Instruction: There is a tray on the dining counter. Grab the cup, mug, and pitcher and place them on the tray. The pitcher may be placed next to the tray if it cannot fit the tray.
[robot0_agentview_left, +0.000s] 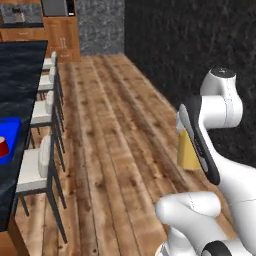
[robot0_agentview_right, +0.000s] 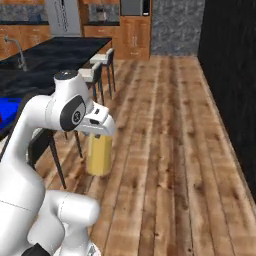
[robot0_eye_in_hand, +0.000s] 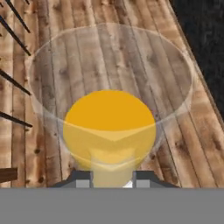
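Yellow-filled pitcher carried above the wooden floor

Left base view: the pitcher (robot0_agentview_left: 188, 152) is partly hidden behind the arm; the blue tray (robot0_agentview_left: 11, 131) on the dark tabletop (robot0_agentview_left: 20, 75) is cut off at the edge, with the red mug (robot0_agentview_left: 3, 146) on it.

Right base view: the pitcher hangs upright under the wrist, clear of the floor (robot0_agentview_right: 170, 150); its top is hidden by the gripper.

Hand view: fingers (robot0_eye_in_hand: 82, 179) closed on the pitcher's wall, seen from above.

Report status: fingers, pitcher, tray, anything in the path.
Gripper shut on pitcher, carried above wood floor. Tray on dining counter, mug on it. Stools line the counter edge.
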